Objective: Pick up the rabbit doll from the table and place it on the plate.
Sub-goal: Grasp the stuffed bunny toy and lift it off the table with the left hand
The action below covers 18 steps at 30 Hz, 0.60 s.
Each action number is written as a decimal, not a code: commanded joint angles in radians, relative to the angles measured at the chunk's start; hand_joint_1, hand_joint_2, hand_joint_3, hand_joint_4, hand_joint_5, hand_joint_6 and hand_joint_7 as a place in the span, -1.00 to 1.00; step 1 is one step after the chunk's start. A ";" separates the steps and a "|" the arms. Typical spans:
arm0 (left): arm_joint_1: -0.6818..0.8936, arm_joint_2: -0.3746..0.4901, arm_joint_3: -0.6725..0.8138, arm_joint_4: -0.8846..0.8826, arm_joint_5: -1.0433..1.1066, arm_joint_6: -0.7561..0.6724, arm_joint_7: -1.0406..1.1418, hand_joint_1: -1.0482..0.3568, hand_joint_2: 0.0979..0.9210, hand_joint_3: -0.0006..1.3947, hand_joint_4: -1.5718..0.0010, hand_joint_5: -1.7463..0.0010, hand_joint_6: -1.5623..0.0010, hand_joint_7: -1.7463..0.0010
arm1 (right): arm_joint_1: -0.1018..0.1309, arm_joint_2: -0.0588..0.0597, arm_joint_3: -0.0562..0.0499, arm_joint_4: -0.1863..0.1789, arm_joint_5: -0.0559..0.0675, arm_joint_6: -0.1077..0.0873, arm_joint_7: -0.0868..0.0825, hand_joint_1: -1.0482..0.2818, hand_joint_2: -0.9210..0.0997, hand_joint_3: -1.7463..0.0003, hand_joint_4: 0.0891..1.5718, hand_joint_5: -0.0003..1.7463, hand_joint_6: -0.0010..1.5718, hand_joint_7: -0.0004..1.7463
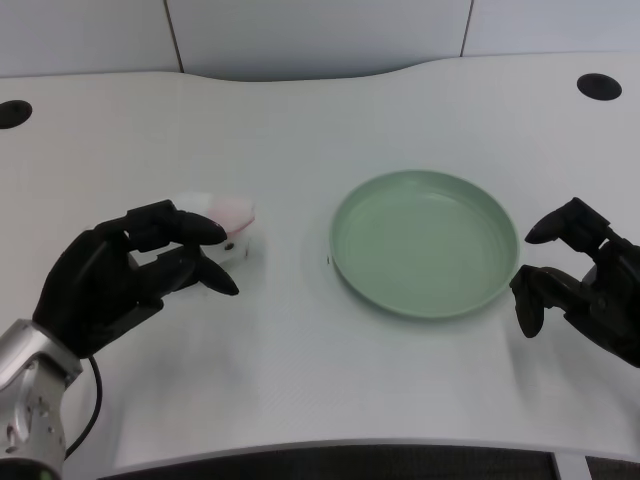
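rabbit doll (232, 225) | at left hand (130, 270) fingertips | not gripped | plate (350, 215) apart

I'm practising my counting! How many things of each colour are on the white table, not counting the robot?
White with pink: 1, the rabbit doll, with the left hand open near it
Green: 1, the plate
Black: 2, the round holes in the table's far corners
Total: 4
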 commanded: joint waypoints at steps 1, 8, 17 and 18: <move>0.022 0.008 -0.006 -0.016 -0.011 0.010 0.015 -0.32 1.00 -0.71 0.27 -0.28 0.02 0.32 | -0.006 -0.013 -0.002 -0.007 0.001 0.007 -0.003 -0.18 -1.00 0.88 -0.01 1.00 -0.22 1.00; 0.026 0.010 -0.011 -0.022 -0.015 0.014 0.020 -0.32 1.00 -0.71 0.27 -0.29 0.02 0.31 | -0.006 -0.013 -0.002 -0.007 0.001 0.007 -0.004 -0.18 -1.00 0.88 -0.01 1.00 -0.22 1.00; -0.231 0.195 -0.065 -0.089 0.285 -0.609 0.096 -0.50 1.00 -0.87 0.47 0.60 0.31 0.88 | -0.006 -0.009 0.001 -0.003 -0.007 -0.019 -0.007 -0.14 -1.00 0.85 -0.01 1.00 -0.20 1.00; -0.249 0.207 -0.073 -0.060 0.314 -0.630 0.119 -0.50 1.00 -0.86 0.47 0.67 0.33 0.93 | -0.006 -0.009 0.001 -0.003 -0.005 -0.015 -0.006 -0.13 -1.00 0.85 -0.01 1.00 -0.20 1.00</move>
